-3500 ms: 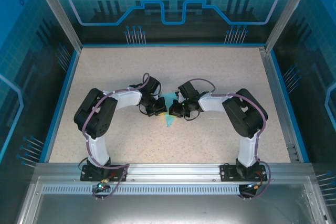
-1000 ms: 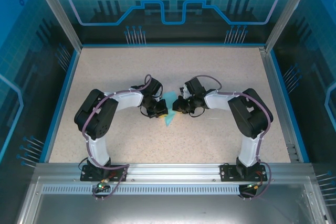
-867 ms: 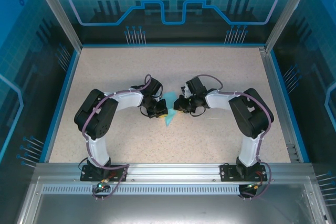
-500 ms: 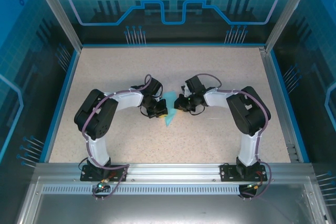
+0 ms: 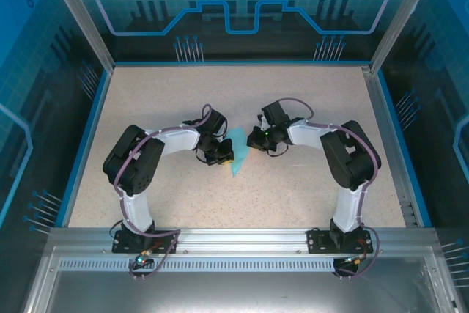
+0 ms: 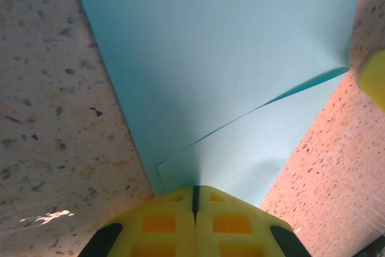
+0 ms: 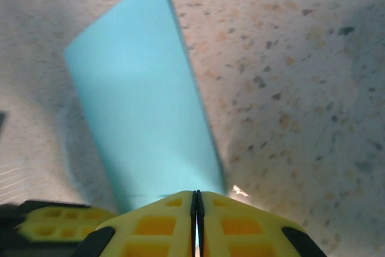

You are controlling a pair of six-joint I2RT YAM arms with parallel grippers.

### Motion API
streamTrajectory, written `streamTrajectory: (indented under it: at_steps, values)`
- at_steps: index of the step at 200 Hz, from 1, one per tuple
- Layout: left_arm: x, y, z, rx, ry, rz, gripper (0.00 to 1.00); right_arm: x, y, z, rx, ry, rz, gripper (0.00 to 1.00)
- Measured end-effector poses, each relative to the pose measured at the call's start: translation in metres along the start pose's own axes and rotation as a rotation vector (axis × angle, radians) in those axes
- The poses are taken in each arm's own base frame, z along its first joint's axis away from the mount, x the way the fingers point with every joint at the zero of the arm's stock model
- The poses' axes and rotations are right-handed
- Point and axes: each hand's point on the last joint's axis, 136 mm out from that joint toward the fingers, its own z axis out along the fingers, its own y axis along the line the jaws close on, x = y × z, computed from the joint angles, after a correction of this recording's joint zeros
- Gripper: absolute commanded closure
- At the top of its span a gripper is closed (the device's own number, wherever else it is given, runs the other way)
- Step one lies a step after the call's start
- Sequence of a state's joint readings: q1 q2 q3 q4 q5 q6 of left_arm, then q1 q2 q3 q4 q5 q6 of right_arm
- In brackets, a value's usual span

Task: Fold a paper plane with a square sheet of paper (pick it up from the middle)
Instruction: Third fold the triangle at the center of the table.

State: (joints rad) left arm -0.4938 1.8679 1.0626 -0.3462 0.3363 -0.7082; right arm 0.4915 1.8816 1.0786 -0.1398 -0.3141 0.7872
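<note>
Tearing or a skewed crease is the risk: the left end effector is clenched on the part-folded sheet of paper lying on the surface just beside it; the right end effector, slightly open opposite, could drag loose layers.

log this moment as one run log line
stage: mid-fold | left tool: shut on folded cyan paper | right tool: slightly open at paper's other side | paper: diagonal flap edge visible

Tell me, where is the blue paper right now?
In the top view, the blue paper lies mid-table, between the left arm and the right arm.
</note>
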Motion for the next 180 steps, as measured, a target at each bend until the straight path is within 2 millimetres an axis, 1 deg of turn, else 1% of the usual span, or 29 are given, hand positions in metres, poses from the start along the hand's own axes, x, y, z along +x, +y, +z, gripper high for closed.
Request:
streamTrajectory:
  at_steps: [18, 31, 48, 62, 70, 82, 95, 117, 149, 180]
  values:
    - [0.000, 0.000, 0.000, 0.001, -0.001, 0.001, 0.99, 0.012, 0.015, -0.013, -0.046, -0.014, -0.018, 0.89]
    - [0.000, 0.000, 0.000, 0.003, -0.005, 0.002, 0.99, 0.027, 0.027, -0.015, -0.084, -0.005, -0.028, 0.90]
    - [0.000, 0.001, 0.000, 0.004, -0.008, 0.003, 0.99, 0.055, 0.039, -0.008, -0.119, 0.041, -0.035, 0.91]
    - [0.000, 0.001, 0.000, 0.003, -0.013, 0.005, 0.99, 0.078, 0.041, -0.001, -0.126, 0.085, -0.036, 0.91]
    - [0.000, 0.001, -0.001, 0.005, -0.015, 0.005, 0.99, 0.088, 0.041, 0.002, -0.126, 0.107, -0.034, 0.91]
    - [0.000, 0.001, -0.001, 0.008, -0.018, 0.004, 0.99, 0.098, 0.040, 0.007, -0.125, 0.128, -0.029, 0.91]
    - [0.000, 0.001, -0.001, 0.010, -0.023, 0.001, 1.00, 0.102, 0.039, 0.011, -0.125, 0.138, -0.017, 0.91]
    - [0.000, 0.001, -0.001, 0.012, -0.027, -0.007, 1.00, 0.101, 0.038, 0.016, -0.128, 0.137, -0.008, 0.91]
    - [0.000, 0.002, -0.001, 0.014, -0.029, -0.011, 1.00, 0.104, 0.030, 0.024, -0.110, 0.155, 0.002, 0.91]
    - [0.000, 0.002, -0.001, 0.013, -0.032, -0.011, 1.00, 0.105, 0.030, 0.026, -0.110, 0.161, 0.000, 0.91]
